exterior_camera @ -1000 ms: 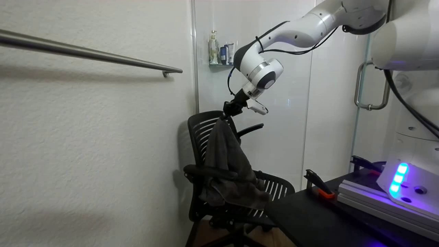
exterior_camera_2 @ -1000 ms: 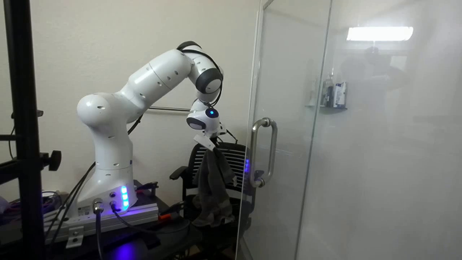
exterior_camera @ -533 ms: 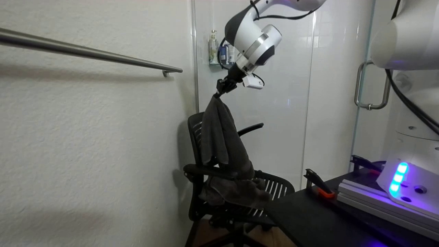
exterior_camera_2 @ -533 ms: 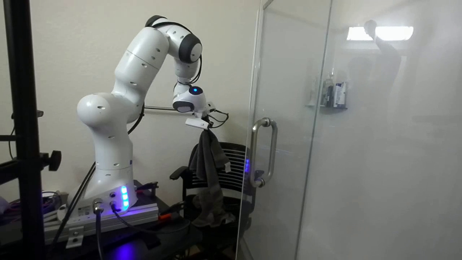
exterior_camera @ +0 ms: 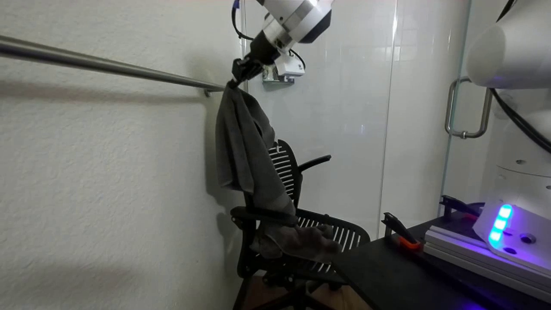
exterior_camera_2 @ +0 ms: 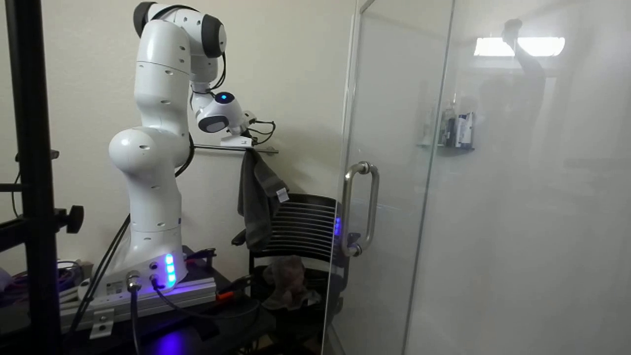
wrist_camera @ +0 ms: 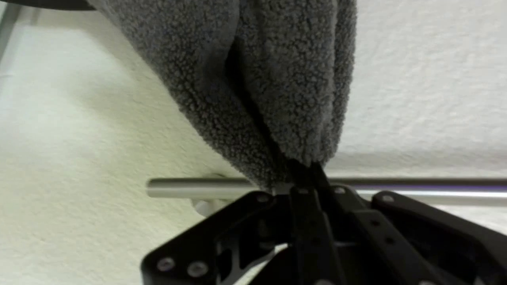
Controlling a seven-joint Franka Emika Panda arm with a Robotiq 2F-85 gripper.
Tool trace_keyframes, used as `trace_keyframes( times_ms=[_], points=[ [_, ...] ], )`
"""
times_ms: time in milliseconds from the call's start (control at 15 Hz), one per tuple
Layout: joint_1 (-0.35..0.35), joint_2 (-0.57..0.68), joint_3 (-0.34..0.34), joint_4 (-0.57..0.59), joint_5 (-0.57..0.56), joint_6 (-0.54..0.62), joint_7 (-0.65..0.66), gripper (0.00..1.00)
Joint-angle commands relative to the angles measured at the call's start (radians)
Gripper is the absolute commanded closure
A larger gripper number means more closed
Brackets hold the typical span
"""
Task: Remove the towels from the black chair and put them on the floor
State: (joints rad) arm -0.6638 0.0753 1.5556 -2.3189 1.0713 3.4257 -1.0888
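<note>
Over the last second the gripper (wrist_camera: 308, 174) has climbed and swung toward the metal bar (exterior_camera: 107, 66) on the wall (exterior_camera: 107, 193), taking the grey towel (exterior_camera: 247, 146) with it. Fingers (wrist_camera: 305, 213) clamped on the towel's gathered top. Cloth that reached down to the seat (exterior_camera: 365, 234) now hangs below the gripper, lower end near the armrest (exterior_camera: 263, 215); whether they touch, we cannot tell. In an exterior view we see a gap between it and a second towel (exterior_camera_2: 288, 283), bunched on the black chair (exterior_camera_2: 305, 224) well below the gripper.

Our reading: one towel lifted off the seat, not yet lowered. The floor (exterior_camera: 348, 297), lowest of all beneath the gripper, remains the goal, and the second towel would follow. The bar, just behind the fingertips in the wrist view, could snag a fold; we would steer away from it.

Materials: grey towel nubbly, matte, thick-piled, falling in long soft pleats from the grip, a white label (exterior_camera_2: 282, 195) at one edge. Second towel crumpled, brownish; shade makes us unsure of the colour. Chair hard, black, slatted, with a rounded back. Bar smooth, round, dull-shining.
</note>
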Motion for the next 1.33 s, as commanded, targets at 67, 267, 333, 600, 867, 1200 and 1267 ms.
trace_keyframes(
  times_ms=[67,267,333,600,867,1200,1267],
  points=[
    [0.056,-0.189,0.08,0.11,0.186,-0.137,0.113,0.99],
    [0.124,-0.386,0.017,0.125,0.283,-0.34,0.365,0.99],
    [0.155,-0.434,-0.027,0.109,0.295,-0.385,0.435,0.99],
    [0.261,-0.673,-0.269,-0.012,0.183,-0.617,0.757,0.99],
    [0.324,-0.832,-0.413,-0.11,0.001,-0.886,1.054,0.59],
    [0.527,-0.92,-0.674,-0.249,-0.334,-1.096,1.41,0.23],
    [0.569,-0.953,-0.735,-0.307,-0.394,-1.11,1.449,0.15]
  ],
)
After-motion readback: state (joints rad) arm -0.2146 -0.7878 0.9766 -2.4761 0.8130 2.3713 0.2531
